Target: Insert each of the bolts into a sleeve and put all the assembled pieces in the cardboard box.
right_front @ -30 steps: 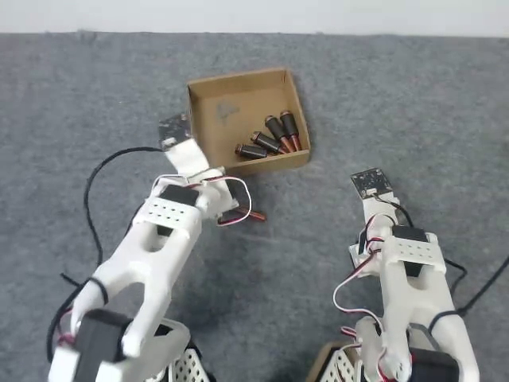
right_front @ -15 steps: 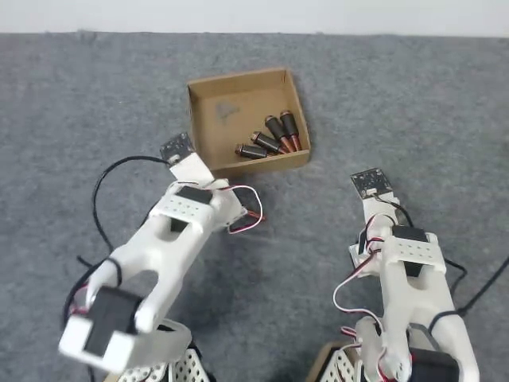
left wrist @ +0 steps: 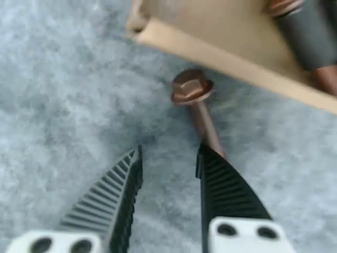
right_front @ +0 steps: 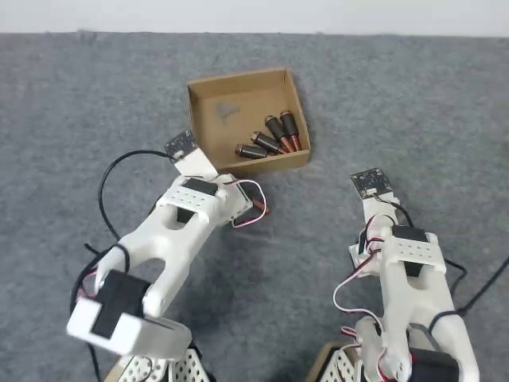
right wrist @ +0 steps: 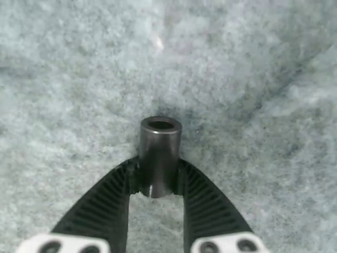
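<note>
A copper bolt [left wrist: 193,92] with a hex head lies on the grey carpet just outside the cardboard box's front wall [left wrist: 226,57]. My left gripper [left wrist: 169,150] is open just behind it, and the bolt's shaft runs alongside the tip of one finger [left wrist: 221,179]. In the high view the left arm [right_front: 191,207] ends at the box's front left corner. The cardboard box [right_front: 231,111] holds four assembled pieces [right_front: 270,139]. My right gripper [right wrist: 158,169] is shut on a dark sleeve [right wrist: 160,150], held just above the carpet with its open end pointing away from the wrist.
The right arm [right_front: 398,255] stands to the right of the box with open carpet around it. A black cable [right_front: 111,175] loops on the carpet left of the left arm. A pale wall edge runs along the far side.
The left arm's wrist has shifted a little to the right and back along the box's front, and its base link has swung round. The right arm has kept still.
</note>
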Robot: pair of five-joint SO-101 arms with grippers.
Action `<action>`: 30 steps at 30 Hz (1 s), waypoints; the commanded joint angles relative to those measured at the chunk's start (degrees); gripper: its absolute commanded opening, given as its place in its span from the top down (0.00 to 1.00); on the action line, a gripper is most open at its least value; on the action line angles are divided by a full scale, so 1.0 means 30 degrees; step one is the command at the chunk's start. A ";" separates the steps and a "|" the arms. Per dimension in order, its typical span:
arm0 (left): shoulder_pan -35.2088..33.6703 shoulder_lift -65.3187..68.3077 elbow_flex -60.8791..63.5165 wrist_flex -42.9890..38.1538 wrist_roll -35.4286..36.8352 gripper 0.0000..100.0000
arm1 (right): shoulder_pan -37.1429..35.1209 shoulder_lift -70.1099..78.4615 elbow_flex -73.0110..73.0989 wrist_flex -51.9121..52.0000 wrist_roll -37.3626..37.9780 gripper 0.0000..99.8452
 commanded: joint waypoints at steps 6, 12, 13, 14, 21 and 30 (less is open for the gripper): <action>0.0059 -0.2491 -0.0454 -0.1084 0.0850 0.84 | 0.0278 -0.0630 -0.0029 -0.0161 0.0821 0.99; 0.0205 -0.2462 -0.0659 -0.1875 0.1788 0.84 | 0.0278 -0.0630 -0.0029 -0.0161 0.0821 0.99; 0.0176 -0.2462 -0.0659 -0.1875 0.1788 0.84 | 0.0278 -0.0630 -0.0029 -0.0161 0.0821 0.99; 0.0147 -0.2344 -0.0659 -0.1875 0.1788 0.84 | 0.0278 -0.0630 -0.0029 -0.0161 0.0821 0.99; -0.0234 0.1260 -0.2564 -0.1846 0.2344 0.84 | 0.0278 -0.0630 -0.0029 -0.0161 0.0821 0.99; -0.1260 0.3956 -0.5114 -0.0908 0.2432 0.84 | 0.0278 -0.0630 -0.0029 -0.0161 0.0821 0.99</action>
